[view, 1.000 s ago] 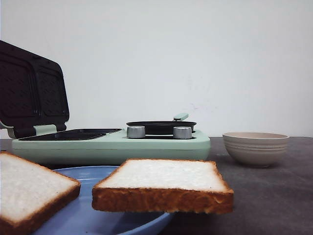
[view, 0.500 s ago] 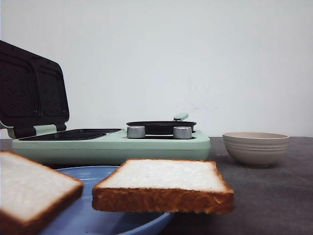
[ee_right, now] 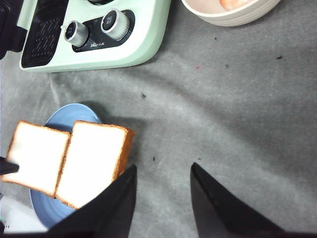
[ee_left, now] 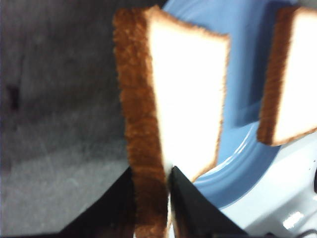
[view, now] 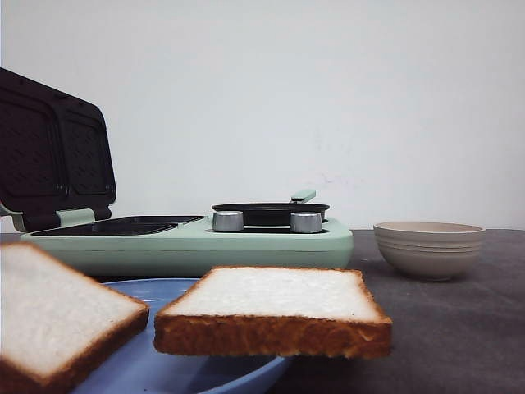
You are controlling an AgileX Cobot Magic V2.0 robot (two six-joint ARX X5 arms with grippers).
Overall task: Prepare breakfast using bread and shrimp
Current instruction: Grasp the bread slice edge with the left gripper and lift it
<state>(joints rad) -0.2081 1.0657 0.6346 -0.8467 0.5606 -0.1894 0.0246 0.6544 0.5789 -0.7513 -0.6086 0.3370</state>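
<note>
My left gripper (ee_left: 152, 171) is shut on the crust edge of one bread slice (ee_left: 183, 94), lifted and tilted over the left side of the blue plate (ee_left: 237, 163). That slice is at the lower left in the front view (view: 57, 320) and also shows in the right wrist view (ee_right: 39, 156). The second slice (view: 275, 308) lies on the plate (view: 156, 353), overhanging its right rim. My right gripper (ee_right: 163, 168) is open and empty above the grey table, just right of that slice (ee_right: 94, 161). A bit of pink shrimp (ee_right: 233, 3) shows in the beige bowl (ee_right: 233, 17).
A mint-green sandwich maker (view: 189, 242) stands behind the plate, with its dark lid (view: 53, 152) open at the left, two silver knobs and a small black pan (view: 271, 212). The bowl (view: 428, 248) stands to its right on the grey table (ee_right: 223, 99).
The slice held by my left gripper has risen and moved a little to the right. The second slice, the plate and the bowl have not moved.
</note>
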